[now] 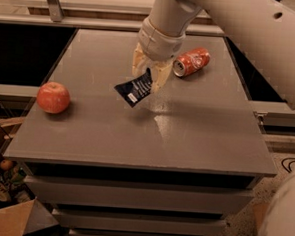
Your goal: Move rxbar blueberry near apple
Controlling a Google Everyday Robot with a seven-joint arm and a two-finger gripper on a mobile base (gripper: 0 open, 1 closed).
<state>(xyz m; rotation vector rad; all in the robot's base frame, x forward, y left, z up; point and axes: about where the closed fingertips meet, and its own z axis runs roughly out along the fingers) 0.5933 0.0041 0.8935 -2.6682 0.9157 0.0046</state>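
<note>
Camera view is showing one gripper (pixel 151 79) gripping one rxbar blueberry (pixel 133 90) above the table (pixel 136 139); one apple (pixel 53 97) sitting left, one soda can (pixel 192 61) lying behind.

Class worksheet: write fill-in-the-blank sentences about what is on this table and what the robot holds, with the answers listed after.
1. The gripper, above the table, is shut on the ____.
2. The apple rests near the table's ____ edge as the picture shows it.
3. The soda can lies on its ____.
Answers: rxbar blueberry; left; side.
</note>
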